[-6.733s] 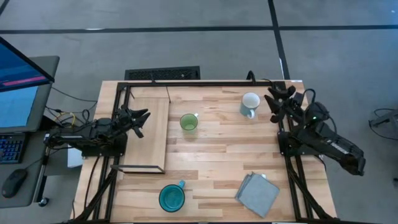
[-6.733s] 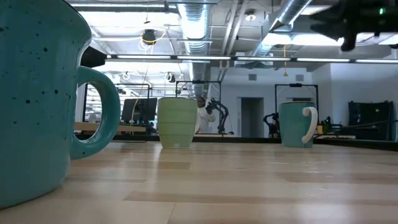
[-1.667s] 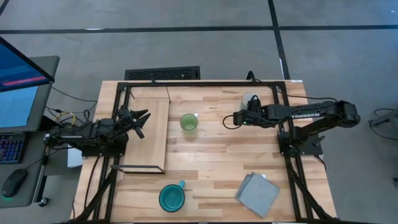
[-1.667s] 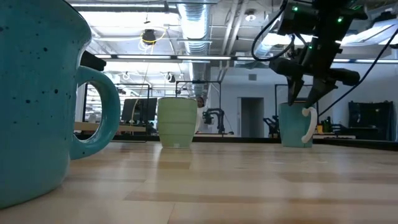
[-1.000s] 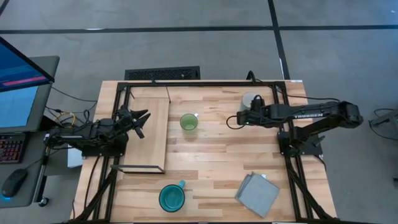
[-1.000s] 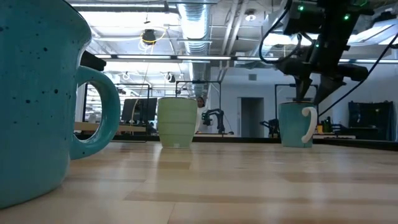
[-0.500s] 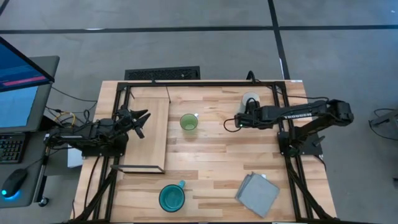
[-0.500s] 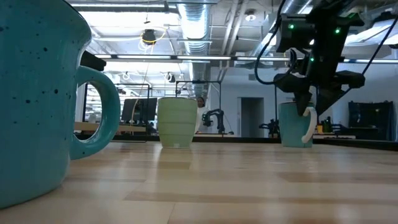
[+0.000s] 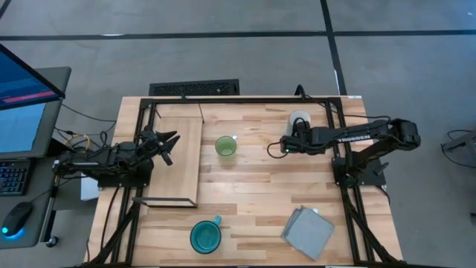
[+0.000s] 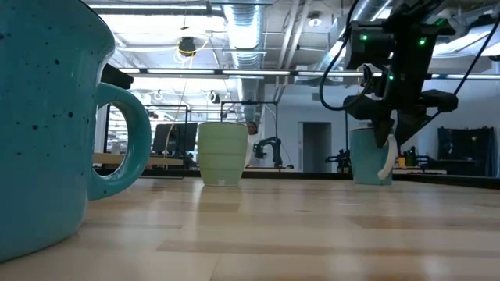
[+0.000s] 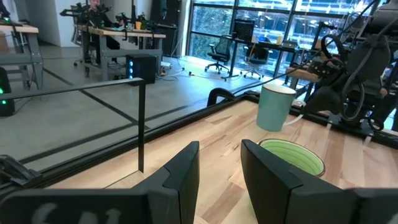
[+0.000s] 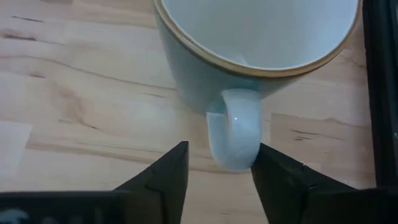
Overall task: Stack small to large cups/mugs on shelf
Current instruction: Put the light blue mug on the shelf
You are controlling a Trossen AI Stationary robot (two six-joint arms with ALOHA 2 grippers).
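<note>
The white mug (image 9: 300, 119) stands upright on the tabletop near the far right corner, its handle (image 12: 234, 134) turned toward the near side. My right gripper (image 12: 219, 163) is open and comes down from above, one finger on each side of that handle; the low view shows it just over the mug (image 10: 366, 156). The small light-green mug (image 9: 225, 146) stands mid-table, and the teal-blue mug (image 9: 205, 237) stands near the near edge. The shelf (image 9: 178, 160) lies on the left. My left gripper (image 9: 167, 141) waits open above the shelf's left side. My right gripper straddles the white mug's handle (image 12: 234, 134) from above, pointing down, the fingers (image 12: 277, 177) level with its lower end. I cannot tell whether a finger touches the handle. The mug stands upright on the table.
A folded grey cloth (image 9: 309, 232) lies at the near right corner. A black metal frame (image 9: 238, 100) runs along the table's far edge and sides, close behind the white mug. Bare planks lie between the green mug and the white mug.
My right gripper has come down from above the white mug's rim to the level of its handle, and is now closing. The mugs have kept their places.
</note>
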